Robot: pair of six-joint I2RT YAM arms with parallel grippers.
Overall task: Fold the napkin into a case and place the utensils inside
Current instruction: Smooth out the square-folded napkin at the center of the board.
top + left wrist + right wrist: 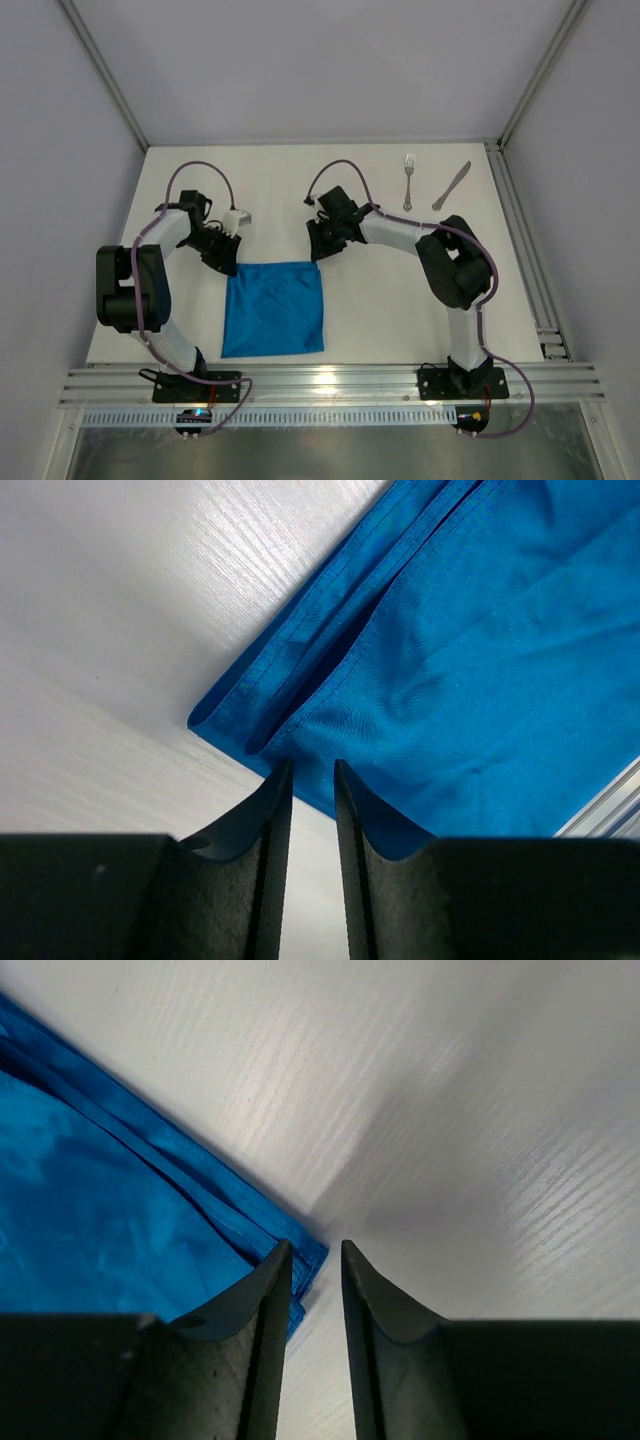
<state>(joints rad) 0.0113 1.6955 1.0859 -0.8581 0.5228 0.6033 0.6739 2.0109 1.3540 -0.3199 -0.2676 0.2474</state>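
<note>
You have the napkin [273,308] folded in layers, no case yet; left gripper [312,766] and right gripper [315,1246] released at its far corners; fork [408,180], knife [451,187] untouched.

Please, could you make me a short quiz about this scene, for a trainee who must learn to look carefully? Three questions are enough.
1. True or false: the fork lies on the napkin.
2. Where is the knife? A) left of the fork B) right of the fork C) under the napkin
3. Fill in: the left fingers are at the napkin's far ____ corner.
Key: 1 false; 2 B; 3 left.
</note>
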